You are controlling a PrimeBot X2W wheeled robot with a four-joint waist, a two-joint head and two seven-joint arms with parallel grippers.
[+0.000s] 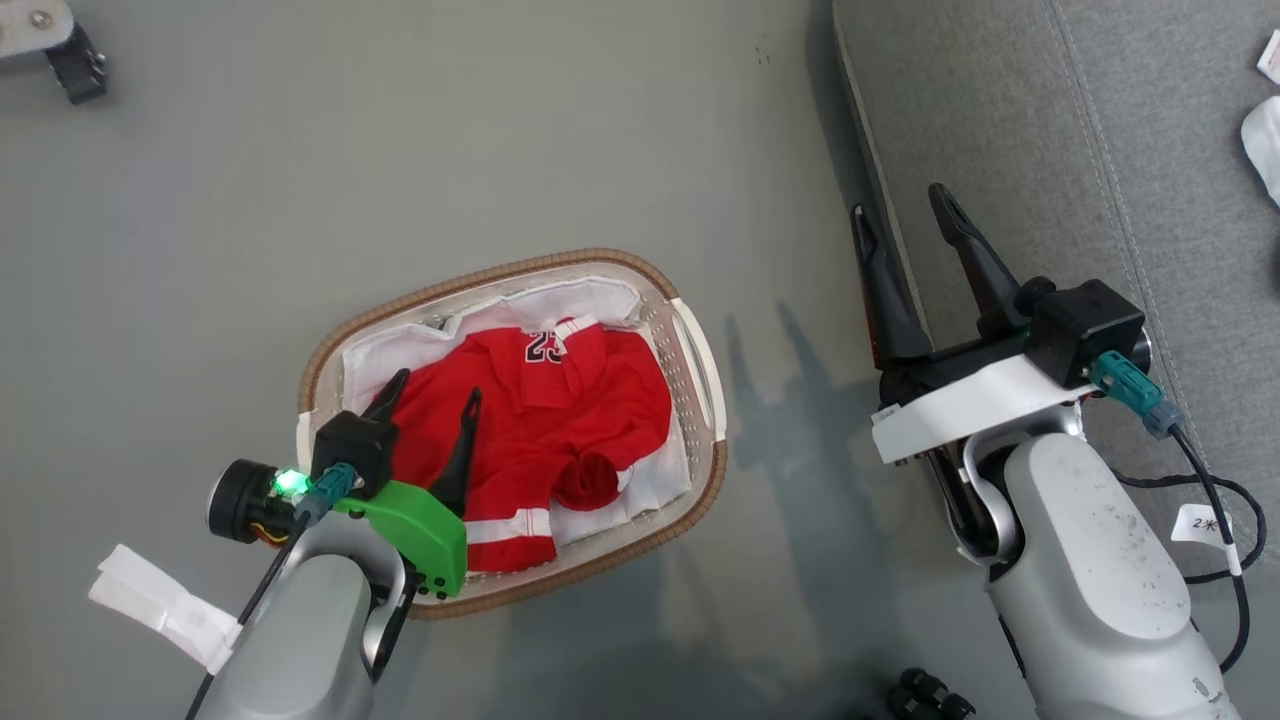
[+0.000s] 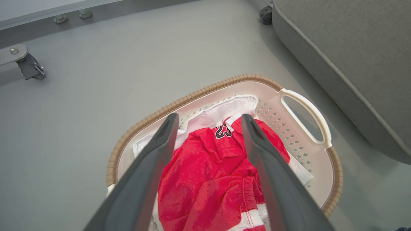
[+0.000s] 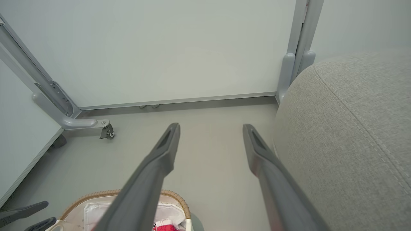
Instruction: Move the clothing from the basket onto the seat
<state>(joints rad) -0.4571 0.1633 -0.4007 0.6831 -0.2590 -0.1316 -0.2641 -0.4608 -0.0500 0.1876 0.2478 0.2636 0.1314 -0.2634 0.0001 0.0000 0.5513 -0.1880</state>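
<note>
Floor: I see plain grey floor (image 1: pixel 500 150).
Caster: 1 black caster (image 1: pixel 75 65) under a metal bracket (image 1: pixel 35 25), upper left.
Wall: white panel (image 3: pixel 160 48) behind a grey frame leg (image 3: pixel 61 120).

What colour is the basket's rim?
The basket rim is brown, woven-look; clearest in left wrist view.

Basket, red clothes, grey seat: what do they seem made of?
The basket looks like smooth white moulded plastic with punched holes; its brown rim seems a woven-look trim. The clothing looks like thin, slightly shiny synthetic jersey, softly crumpled. The seat appears upholstered in matte grey woven fabric, with visible weave and a stitched seam.
</note>
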